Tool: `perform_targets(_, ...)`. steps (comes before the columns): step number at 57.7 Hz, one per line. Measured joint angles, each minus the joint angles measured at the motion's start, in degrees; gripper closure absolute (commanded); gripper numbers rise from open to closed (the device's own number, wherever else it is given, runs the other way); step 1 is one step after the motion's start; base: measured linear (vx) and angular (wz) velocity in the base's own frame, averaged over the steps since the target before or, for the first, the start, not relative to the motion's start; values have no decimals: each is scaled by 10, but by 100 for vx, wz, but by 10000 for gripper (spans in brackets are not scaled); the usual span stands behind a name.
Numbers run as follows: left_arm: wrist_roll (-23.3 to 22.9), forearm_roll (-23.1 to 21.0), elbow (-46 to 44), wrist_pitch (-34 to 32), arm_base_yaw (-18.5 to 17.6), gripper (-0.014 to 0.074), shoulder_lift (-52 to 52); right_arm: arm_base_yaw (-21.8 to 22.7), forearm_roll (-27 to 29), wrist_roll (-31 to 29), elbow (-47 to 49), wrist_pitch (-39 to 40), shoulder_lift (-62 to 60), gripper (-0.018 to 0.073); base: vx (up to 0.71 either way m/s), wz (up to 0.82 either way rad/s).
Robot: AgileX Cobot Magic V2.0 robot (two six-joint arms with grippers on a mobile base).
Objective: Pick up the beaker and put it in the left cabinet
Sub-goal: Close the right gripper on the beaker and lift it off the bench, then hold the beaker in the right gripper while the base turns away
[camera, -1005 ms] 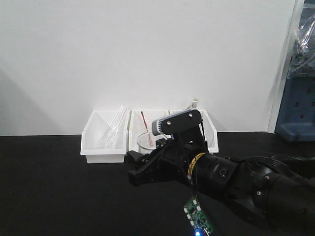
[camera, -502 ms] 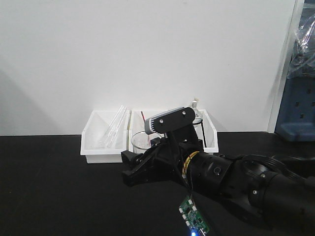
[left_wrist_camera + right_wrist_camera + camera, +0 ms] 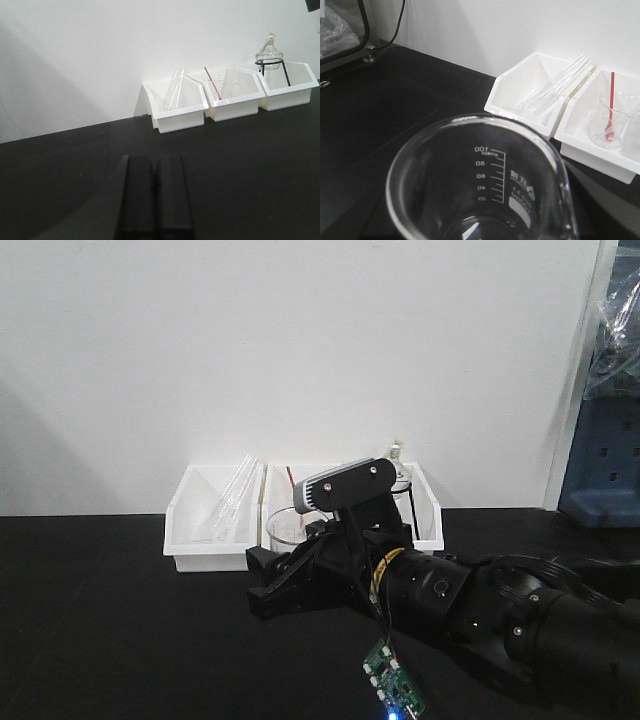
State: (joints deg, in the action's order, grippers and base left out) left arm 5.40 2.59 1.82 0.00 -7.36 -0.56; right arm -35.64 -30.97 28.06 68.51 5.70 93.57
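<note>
The beaker (image 3: 480, 190) is clear glass with white graduation marks up to 100 and fills the lower part of the right wrist view, seen from its open mouth. In the front view the beaker (image 3: 284, 528) sits at the tip of my right gripper (image 3: 262, 582), which is shut on it well above the black table, in front of the white bins. My left gripper (image 3: 155, 160) is shut and empty, well above the black table and well short of the bins. The left cabinet is out of view.
Three white bins stand against the back wall: the left bin (image 3: 177, 117) holds glass tubes (image 3: 175, 90), the middle one a beaker with a red rod (image 3: 612, 125), the right one a round flask on a black tripod (image 3: 270, 52). A blue unit (image 3: 605, 470) stands far right.
My right gripper has moved a little to the left with the beaker in it, then held still. The bins have not moved.
</note>
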Motion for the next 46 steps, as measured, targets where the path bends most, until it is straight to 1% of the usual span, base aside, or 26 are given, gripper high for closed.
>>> perform_targets(27, 0, 0, 0, 0, 0, 595, 0, 0, 0, 0, 0, 0, 0, 519, -1, 3)
perform_targets(46, 0, 0, 0, 0, 0, 595, 0, 0, 0, 0, 0, 0, 1, 519, -12, 12)
